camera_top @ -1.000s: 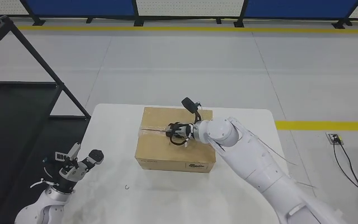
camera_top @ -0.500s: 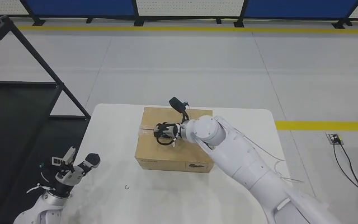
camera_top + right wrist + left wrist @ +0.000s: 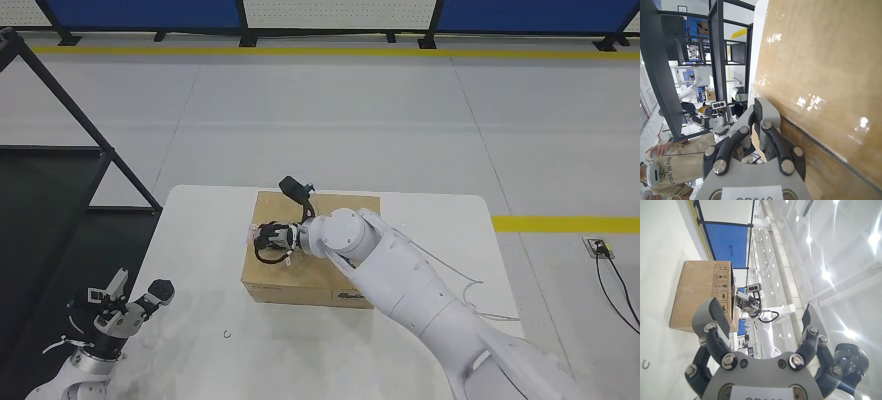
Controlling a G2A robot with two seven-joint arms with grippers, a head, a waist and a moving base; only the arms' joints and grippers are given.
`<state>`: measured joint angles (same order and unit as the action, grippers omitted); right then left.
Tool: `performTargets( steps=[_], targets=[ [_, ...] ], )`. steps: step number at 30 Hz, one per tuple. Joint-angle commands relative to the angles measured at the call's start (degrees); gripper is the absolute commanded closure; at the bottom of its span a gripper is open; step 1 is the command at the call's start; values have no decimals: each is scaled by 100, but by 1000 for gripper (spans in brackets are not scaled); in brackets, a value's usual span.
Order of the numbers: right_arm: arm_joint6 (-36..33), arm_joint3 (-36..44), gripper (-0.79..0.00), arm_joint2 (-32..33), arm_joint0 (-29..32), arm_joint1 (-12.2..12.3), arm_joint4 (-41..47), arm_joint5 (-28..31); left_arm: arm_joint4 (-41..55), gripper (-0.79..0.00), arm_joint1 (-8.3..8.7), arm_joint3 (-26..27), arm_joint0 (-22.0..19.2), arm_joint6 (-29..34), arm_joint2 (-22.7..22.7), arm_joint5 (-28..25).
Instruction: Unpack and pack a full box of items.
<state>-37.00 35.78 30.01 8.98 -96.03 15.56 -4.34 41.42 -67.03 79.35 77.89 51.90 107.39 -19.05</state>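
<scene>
The box (image 3: 313,250) sits shut on the white counter (image 3: 200,340), its top flaps meeting along a seam covered with glossy tape. It stands toward the far edge of the counter, roughly midway between the left and right sides. The far wall of the box lies near the far edge of the counter. Bare counter runs along the box's left side, its right side and the whole near side, with the widest stretch on the near side.

The right pincer (image 3: 262,240) is at the left edge of the box top, where the taped seam meets that edge. Its fingers (image 3: 761,111) are pressed together, lying along the cardboard. Whether any tape is caught between them cannot be told. The right arm crosses over the top of the box from the near right.

The left pincer (image 3: 761,311) is by the near left corner of the counter, well apart from the box, with its fingers spread wide and nothing between them. It points up at a slant, above the box.

A small C-shaped ring (image 3: 228,334) lies on the bare counter between the left pincer and the box, touching neither. A black metal frame (image 3: 60,120) stands on the floor beyond the counter's left edge.
</scene>
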Motion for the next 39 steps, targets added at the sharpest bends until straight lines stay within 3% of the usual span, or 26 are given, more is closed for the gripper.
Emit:
performTargets(
  steps=[1,9,17,28,39],
  targets=[
    [69,-108,0,7,-24,-73,26,94,14,-785,2,-6,-2,-1,-22,-4],
    [-20,-563,0,41,-174,-308,13,227,15,-785,18,-7,-17,8,-83,-3],
    [-324,-848,0,218,-322,-325,-92,345,-63,-785,37,20,-69,12,-180,44],
    [-687,-964,0,545,-382,-61,-496,204,-276,-785,66,90,-177,-38,-345,157],
    [-900,-534,0,999,-185,346,-884,-74,-453,-785,86,143,-306,-112,-554,248]
  ],
)
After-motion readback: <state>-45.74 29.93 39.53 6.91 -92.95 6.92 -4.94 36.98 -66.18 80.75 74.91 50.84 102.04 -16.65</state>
